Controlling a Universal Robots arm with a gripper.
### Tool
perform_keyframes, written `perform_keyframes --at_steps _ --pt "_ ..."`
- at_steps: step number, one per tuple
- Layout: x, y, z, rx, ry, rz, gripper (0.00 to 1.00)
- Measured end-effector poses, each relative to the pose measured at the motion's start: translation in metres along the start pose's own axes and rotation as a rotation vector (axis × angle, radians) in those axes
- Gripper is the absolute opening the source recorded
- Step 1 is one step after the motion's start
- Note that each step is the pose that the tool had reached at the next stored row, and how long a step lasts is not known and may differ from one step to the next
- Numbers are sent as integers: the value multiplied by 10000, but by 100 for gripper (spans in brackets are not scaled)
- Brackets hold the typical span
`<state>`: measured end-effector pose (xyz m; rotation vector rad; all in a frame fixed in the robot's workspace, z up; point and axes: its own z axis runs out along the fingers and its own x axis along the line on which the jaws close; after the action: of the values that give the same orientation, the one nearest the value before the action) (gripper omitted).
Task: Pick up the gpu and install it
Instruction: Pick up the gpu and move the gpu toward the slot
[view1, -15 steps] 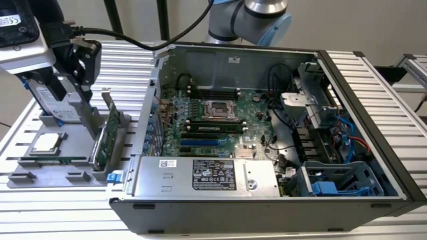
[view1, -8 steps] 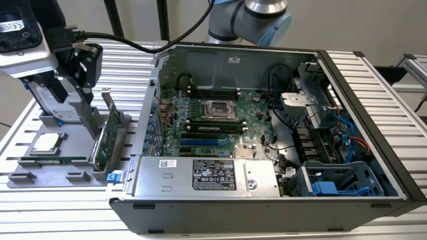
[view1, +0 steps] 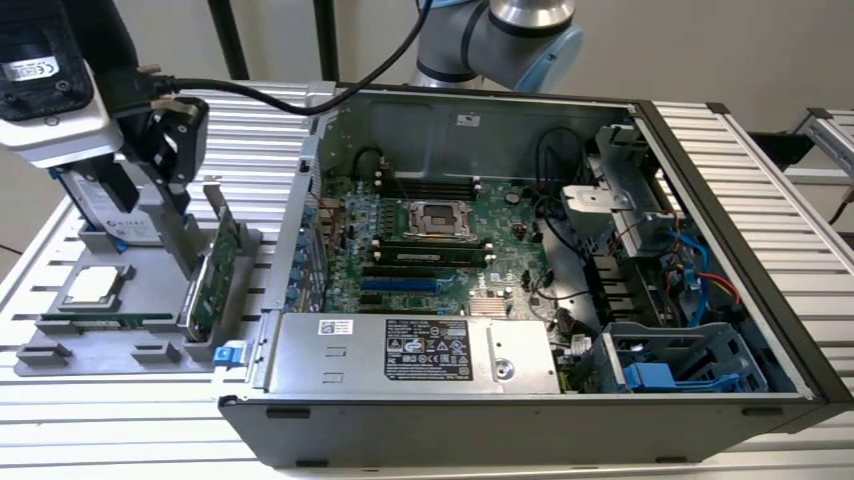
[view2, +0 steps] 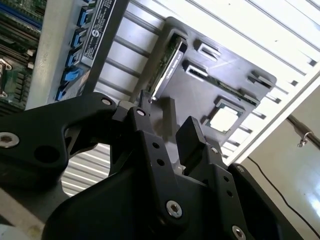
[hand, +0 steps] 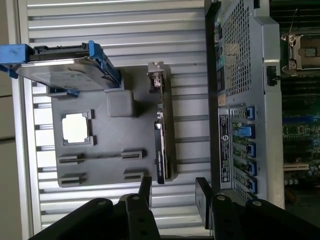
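Flat green gpu card (hand: 162, 135) with silver end bracket is seen standing on edge in the grey plastic holder tray (hand: 107, 135). Black two-fingered gripper (hand: 174, 192) is held above it, apart, fingers spread wide, nothing grasped.

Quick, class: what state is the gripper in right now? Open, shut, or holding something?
Gripper: open, holding nothing, close to the gpu, which stands on edge in the grey tray.

A robotics lab or test workshop: a ribbed metal tabletop (view1: 761, 140) carries an opened computer case (view1: 507, 432) and a grey parts holder (view1: 94, 352), with a robot arm (view1: 514, 40) behind.
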<state>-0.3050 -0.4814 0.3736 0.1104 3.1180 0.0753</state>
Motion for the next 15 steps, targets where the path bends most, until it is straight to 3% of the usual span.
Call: perform_keyframes --at_steps 15 --pt "2 -6 127 1 1 0 100"
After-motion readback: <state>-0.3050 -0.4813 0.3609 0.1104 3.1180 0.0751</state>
